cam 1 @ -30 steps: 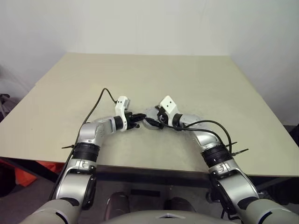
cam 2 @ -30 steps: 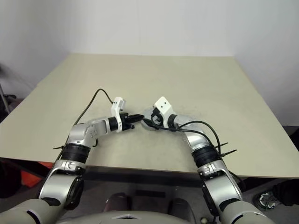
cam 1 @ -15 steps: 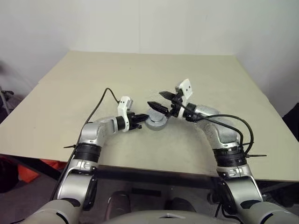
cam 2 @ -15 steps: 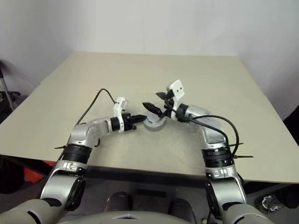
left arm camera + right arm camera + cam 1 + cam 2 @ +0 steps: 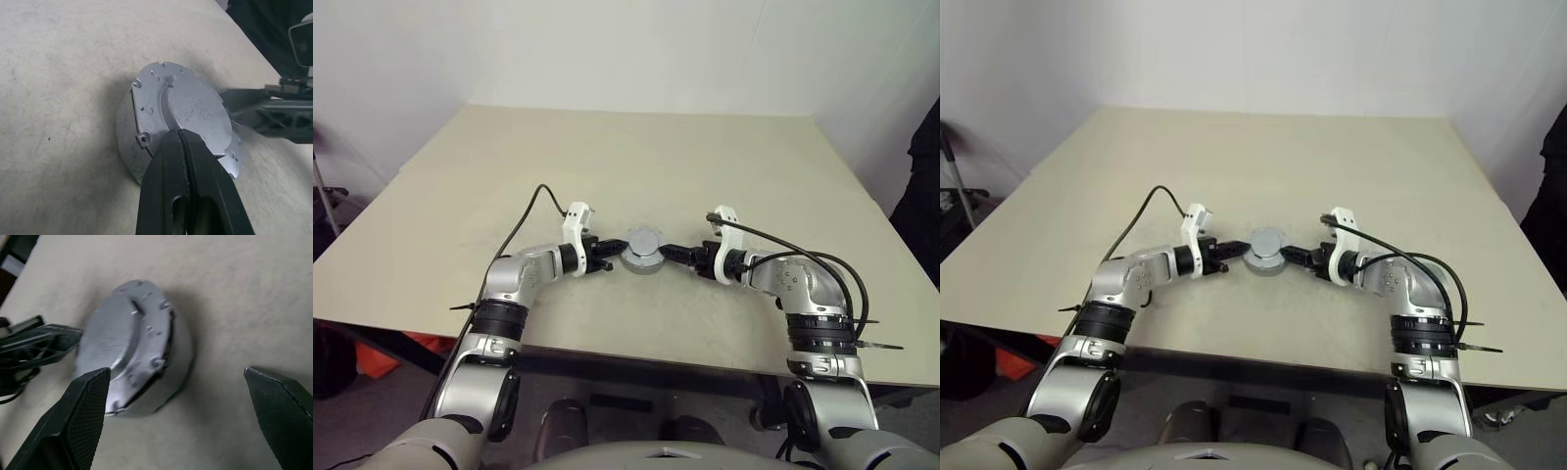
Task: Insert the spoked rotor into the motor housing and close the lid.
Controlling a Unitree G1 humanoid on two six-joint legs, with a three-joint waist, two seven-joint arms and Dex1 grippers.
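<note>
Now the right gripper (image 5: 1304,256), wide open, had dropped beside the housing (image 5: 1263,261); lid (image 5: 188,105) seated, left gripper (image 5: 183,142) closed against it.

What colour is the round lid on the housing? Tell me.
Silver-grey, speckled matte metal; the flat round metal lid shows best in the left wrist view.

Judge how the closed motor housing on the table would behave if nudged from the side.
The motor housing is squat and wide with a flat base, so it would probably slide, not tip. Being metal, it likely feels stiff and heavy for its size. The lid looks slightly askew, so it might shift.
</note>
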